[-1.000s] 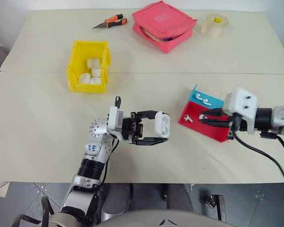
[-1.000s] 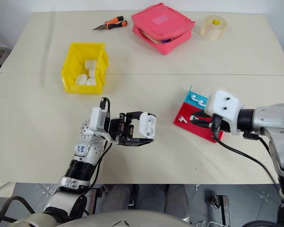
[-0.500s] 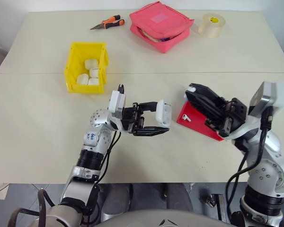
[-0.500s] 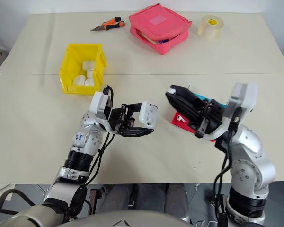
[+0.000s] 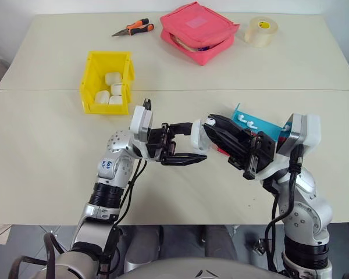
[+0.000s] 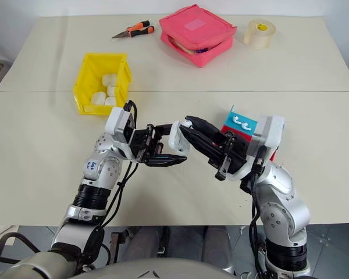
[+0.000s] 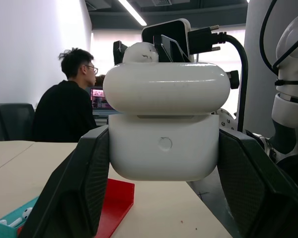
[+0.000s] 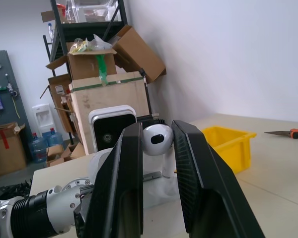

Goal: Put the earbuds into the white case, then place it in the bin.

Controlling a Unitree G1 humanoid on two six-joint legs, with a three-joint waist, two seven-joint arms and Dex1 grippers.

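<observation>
Above the table's middle in the left eye view, the left gripper [image 5: 189,142] clamps the white case [image 5: 199,138], the bin [image 5: 91,76] well behind. In the right wrist view, the right gripper [image 8: 157,140] pinches an earbud [image 8: 156,140] beside the case, not yet seated; more earbuds [image 5: 246,121] wait on the tray [image 5: 266,127], binning remains.

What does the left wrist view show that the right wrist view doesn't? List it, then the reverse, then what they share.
Left wrist, not right wrist: a seated person at a screen, and the red tray.
Right wrist, not left wrist: the yellow bin, pliers and stacked cardboard boxes.
Both: the open white case gripped by the left tool, with the earbud pinched in the right tool just above it.
</observation>
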